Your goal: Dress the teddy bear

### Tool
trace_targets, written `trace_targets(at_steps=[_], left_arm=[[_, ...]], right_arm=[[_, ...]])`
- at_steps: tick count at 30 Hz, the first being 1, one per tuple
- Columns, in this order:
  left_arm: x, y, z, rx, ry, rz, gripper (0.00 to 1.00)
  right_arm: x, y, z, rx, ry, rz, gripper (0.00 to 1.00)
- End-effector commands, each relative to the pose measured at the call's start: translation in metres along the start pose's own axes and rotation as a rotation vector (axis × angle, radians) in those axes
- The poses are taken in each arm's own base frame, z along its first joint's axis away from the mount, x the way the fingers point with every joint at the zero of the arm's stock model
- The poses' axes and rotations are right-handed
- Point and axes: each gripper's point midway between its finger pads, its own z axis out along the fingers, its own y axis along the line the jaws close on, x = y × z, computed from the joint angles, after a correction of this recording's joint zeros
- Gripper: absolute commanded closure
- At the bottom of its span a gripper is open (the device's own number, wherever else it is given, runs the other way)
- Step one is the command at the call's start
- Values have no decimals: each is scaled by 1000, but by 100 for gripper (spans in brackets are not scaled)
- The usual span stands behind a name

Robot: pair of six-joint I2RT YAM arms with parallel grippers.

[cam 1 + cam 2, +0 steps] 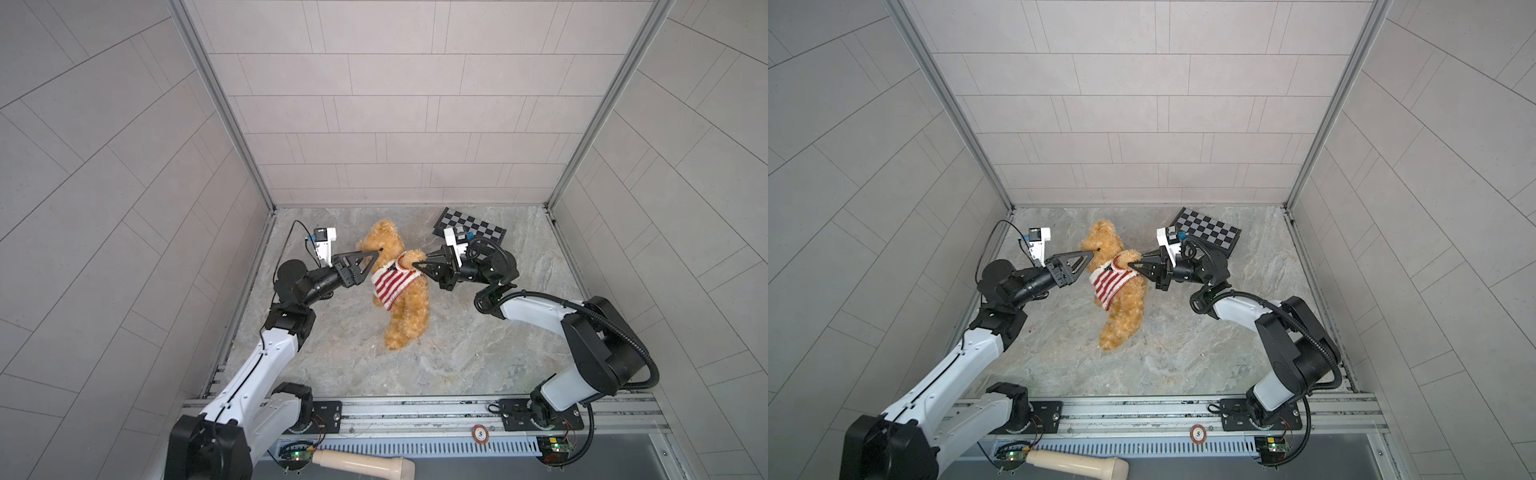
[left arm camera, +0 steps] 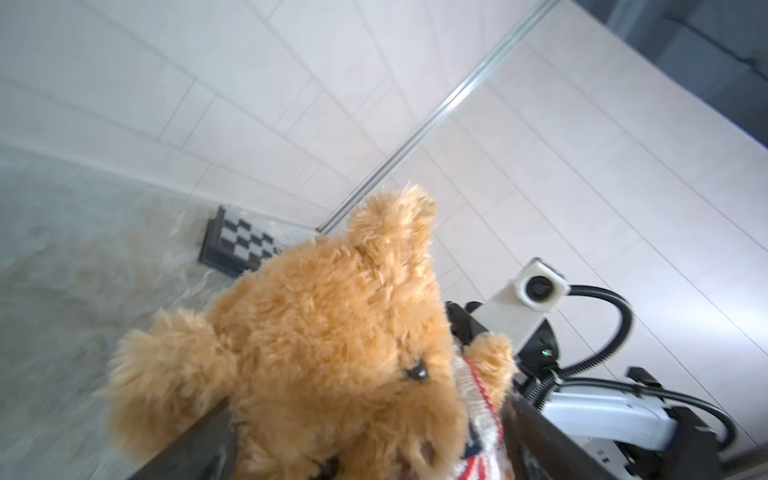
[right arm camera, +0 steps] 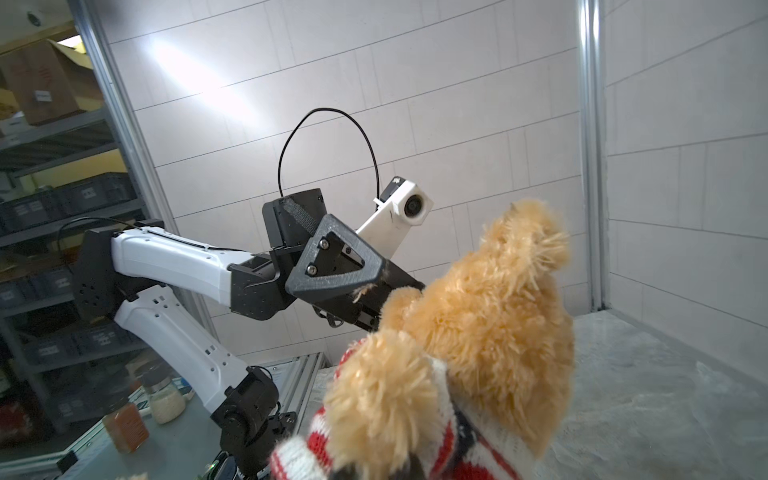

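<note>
The teddy bear (image 1: 409, 309) stands propped near the middle of the tabletop (image 1: 478, 357), feet down and head tipped toward the far left, with the striped sweater (image 1: 388, 286) on its chest. The right gripper (image 1: 415, 263) is clenched at its shoulder, where the arm pokes out of the sweater; whether it pinches fur or knit, I can't tell. The left gripper (image 1: 372, 264) is spread wide, its fingers (image 2: 199, 440) on either side of the bear's muzzle. A checkerboard (image 1: 478, 227) lies at the far right.
</note>
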Motion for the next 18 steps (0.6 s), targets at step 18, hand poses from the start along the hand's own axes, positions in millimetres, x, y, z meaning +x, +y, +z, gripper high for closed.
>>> trace_targets(at_steps=[18], left_arm=[[-2,-65,33,297,76,-7,0]], right_arm=[[-37,55,0,-200,10,-169,100]])
